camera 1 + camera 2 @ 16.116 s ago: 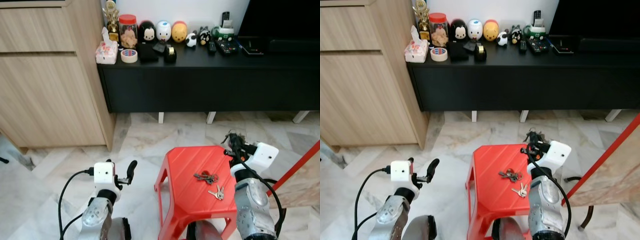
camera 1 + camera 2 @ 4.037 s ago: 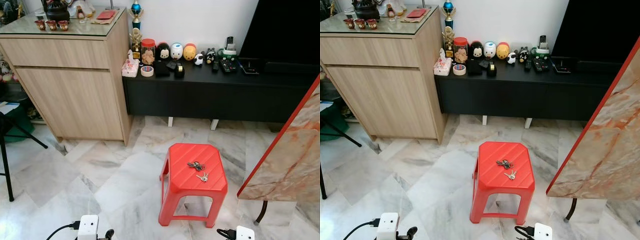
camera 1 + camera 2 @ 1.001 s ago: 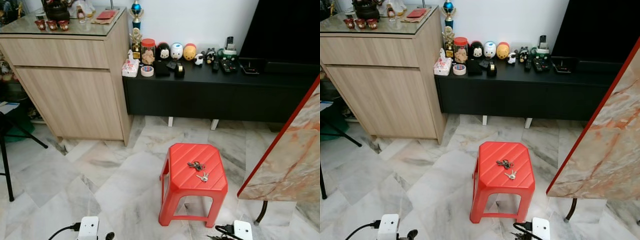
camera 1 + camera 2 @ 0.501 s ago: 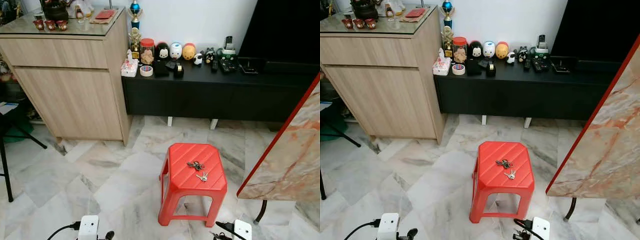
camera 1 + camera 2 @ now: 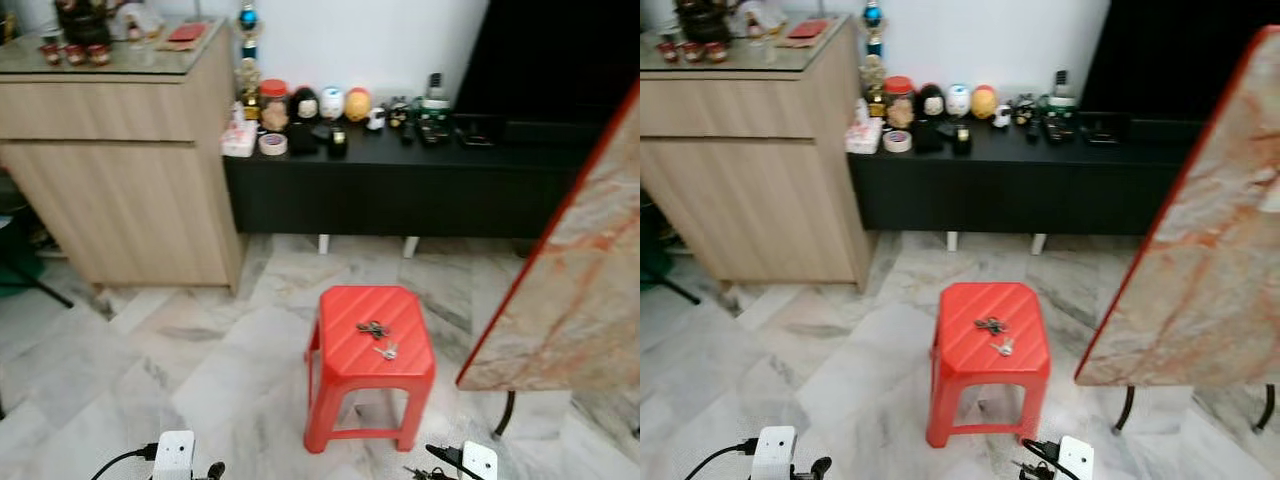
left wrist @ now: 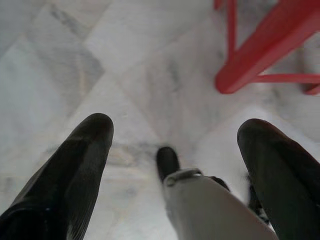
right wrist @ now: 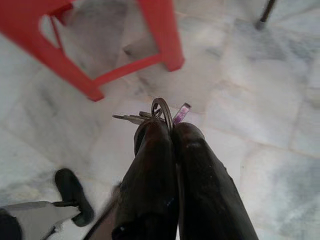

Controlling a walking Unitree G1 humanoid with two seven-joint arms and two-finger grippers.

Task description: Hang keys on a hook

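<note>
Standing on pale marble floor before a red plastic stool; looking down across the room at a long black cabinet against the wall and a tall wooden sideboard to the robot's left of it

Hanging at about stool-seat height, the right gripper, with its two black fingers pressed together and pinching the ring of a bunch of keys; sticking out past the fingertips, several silver blades and one purple-headed key, with the red stool legs showing beyond them; peeking in at the lower edge of the head views, the white wrist block of this arm, with bits of the dark gripper and keys beside it

Hanging on the other side, the left gripper, fingers spread wide with nothing between them but marble and a red stool leg; showing at the lower edge of the left eye view, its white wrist block

Lying on the stool's seat, two more sets: a dark bunch toward the far side and a small silver pair just beside it, nearer the robot; neither touching a gripper

Leaning in on the robot's right, a large marble-patterned panel with a red edge; crowding the cabinet top, small figurines, a red-lidded jar, a roll of tape and remotes; hook for hanging not discernible here
</note>
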